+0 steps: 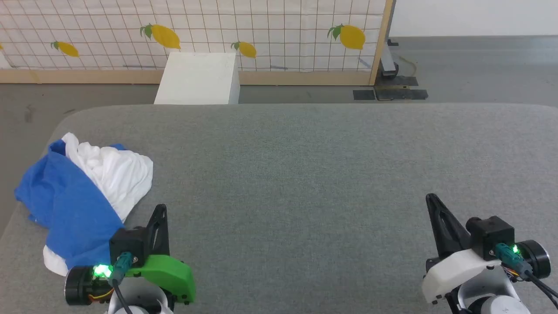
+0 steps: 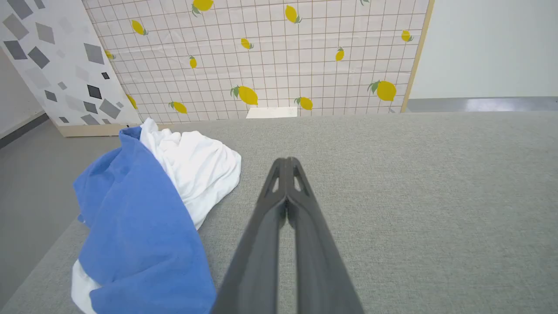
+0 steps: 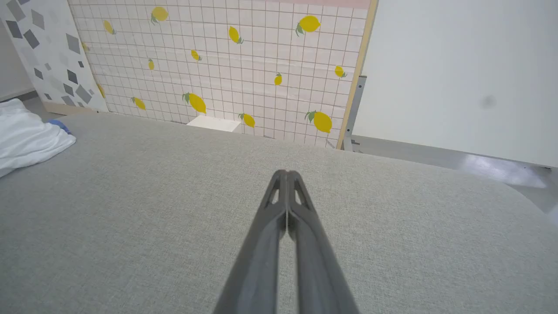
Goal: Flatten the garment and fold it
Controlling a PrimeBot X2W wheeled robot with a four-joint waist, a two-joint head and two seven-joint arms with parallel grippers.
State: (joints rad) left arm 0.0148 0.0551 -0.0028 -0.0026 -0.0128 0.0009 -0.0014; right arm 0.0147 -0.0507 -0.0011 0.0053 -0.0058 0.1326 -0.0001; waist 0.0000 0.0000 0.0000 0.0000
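The left gripper and right gripper, fingers pressed together and empty, hover over the grey fabric-covered table's near edge, likely poised to start, with the crumpled blue-and-white shirt heaped at its left edge.

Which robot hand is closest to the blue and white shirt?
The left gripper, the one with the green cover: it sits right beside the crumpled garment. The right gripper, with a white cover, is far across the grey surface.
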